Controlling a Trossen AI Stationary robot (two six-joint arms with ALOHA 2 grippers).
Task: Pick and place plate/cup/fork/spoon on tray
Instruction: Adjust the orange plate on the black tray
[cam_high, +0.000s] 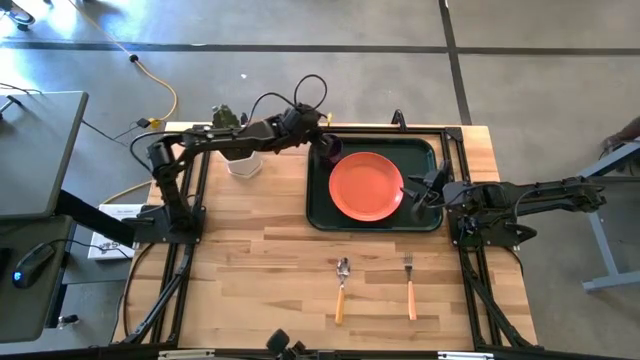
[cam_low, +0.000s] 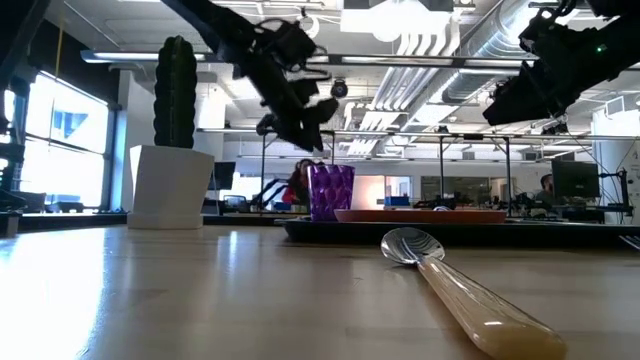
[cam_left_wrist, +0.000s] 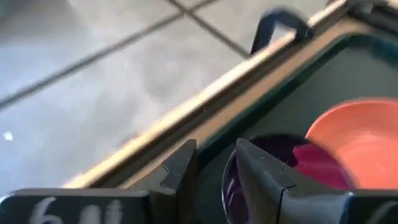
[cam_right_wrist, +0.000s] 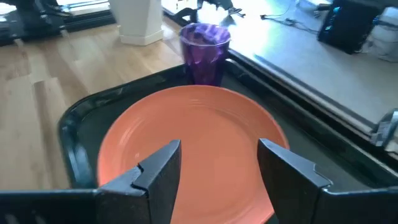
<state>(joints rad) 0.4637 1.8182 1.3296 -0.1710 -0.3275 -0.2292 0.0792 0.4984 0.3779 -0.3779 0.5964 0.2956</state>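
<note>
Two utensils, nearest: the spoon (cam_high: 341, 288) and the fork (cam_high: 410, 285) lie on the bare wood in the lower centre of the high view, spoon on the left, fork on the right, handles toward the bottom edge, well apart from each other and from the tray.
Spoon, low view: its bowl (cam_low: 408, 244) lies just right of the frame's centre, handle running toward the lower right corner.
Tray: the tray (cam_high: 318, 205) sits above the utensils in the centre-right of the high view.
Plate: the plate (cam_high: 366, 185) lies flat inside the tray, about in its middle.
Cup: the cup (cam_right_wrist: 205, 53) stands upright in the tray's upper-left corner, just beside the plate's rim; whether they touch cannot be told.
Right gripper: the right gripper (cam_right_wrist: 217, 165) hovers at the tray's right edge in the high view, fingers part open and empty, with the plate showing between them in the right wrist view.
Left gripper: the left gripper (cam_left_wrist: 214, 165) reaches in from the upper left and hangs just above the cup; its fingers stand apart with a gap between them and hold nothing.
Farthest: a white pot (cam_high: 243, 160) with a cactus (cam_low: 175, 92) stands left of the tray, at the table's upper edge.
</note>
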